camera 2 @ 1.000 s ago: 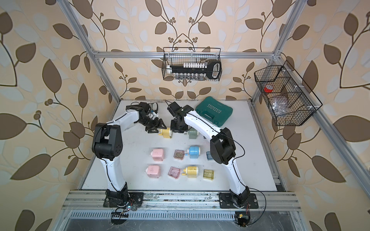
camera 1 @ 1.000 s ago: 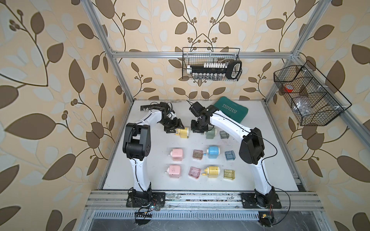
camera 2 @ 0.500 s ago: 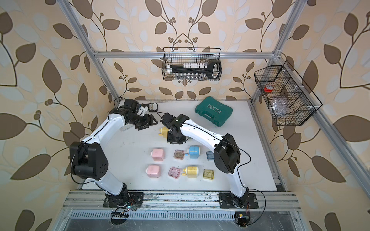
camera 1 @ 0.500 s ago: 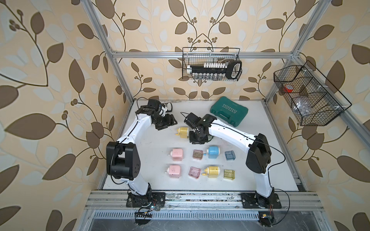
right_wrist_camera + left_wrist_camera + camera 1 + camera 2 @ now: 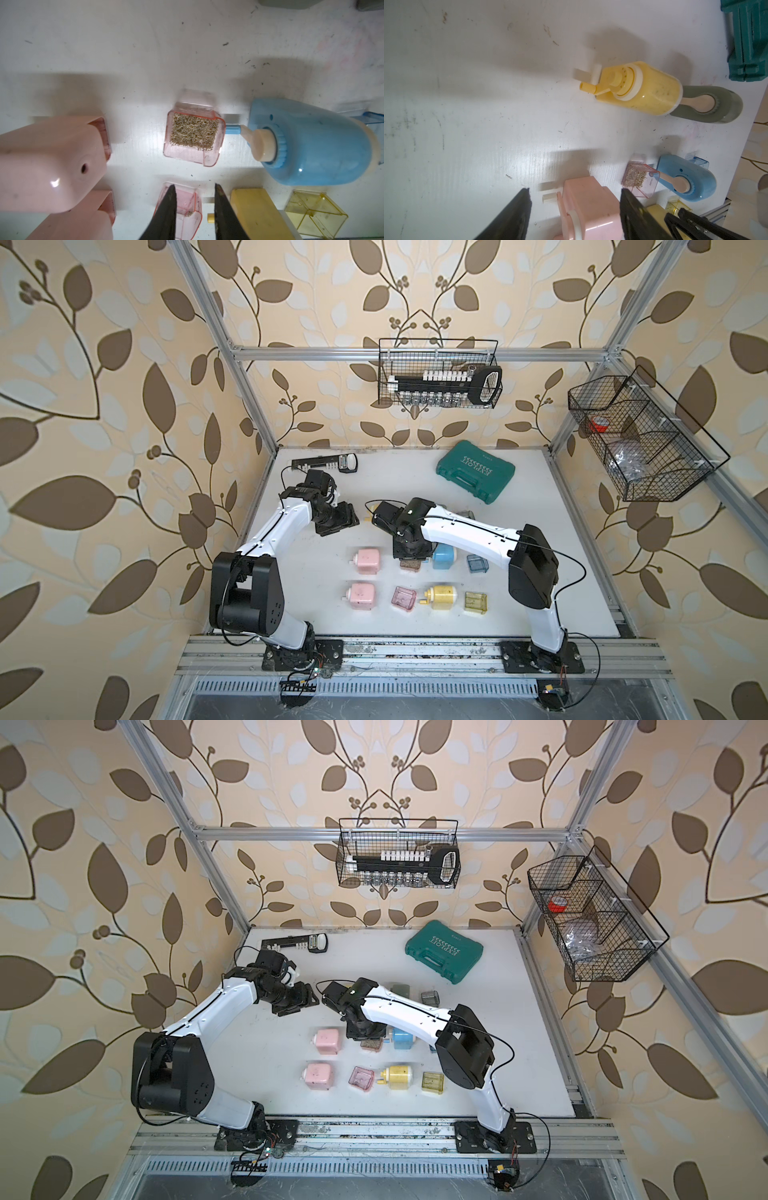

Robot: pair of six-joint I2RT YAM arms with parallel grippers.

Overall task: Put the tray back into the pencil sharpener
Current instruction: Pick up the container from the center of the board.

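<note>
Plainly, the task's tray (image 5: 194, 138) stands open side up on the white surface (image 5: 124, 52). It is clear pink, packed with pencil shavings, and sits between the far pink sharpener (image 5: 52, 162) and the blue sharpener (image 5: 307, 143). The right fingers (image 5: 166, 212) hover above it, spread a little, with nothing between them. The blue sharpener's crank knob lies just beside the tray's corner; whether they touch I cannot tell. The far pink sharpener turns its open end toward the tray, with bare surface between them. In the row nearer the robot lie the near pink sharpener (image 5: 79, 224), an empty pink tray (image 5: 182, 207), the near yellow sharpener (image 5: 255, 212) and a yellow tray (image 5: 313, 209).

In both top views the right arm (image 5: 465, 531) covers most of the tray, so only its near edge shows there. The shavings show best in the wrist views.

The left fingers (image 5: 515, 220) are spread wide and empty, held off the surface. The left wrist view alone shows the far yellow sharpener (image 5: 641, 89) whole, with a grey sharpener (image 5: 708, 106) close behind it. In the top views the right arm hides nearly all of that yellow one. A grey tray (image 5: 430, 997) shows in a top view. The green case (image 5: 476, 470) and a black rack (image 5: 328, 463) lie at the back, well apart from the tray.
</note>
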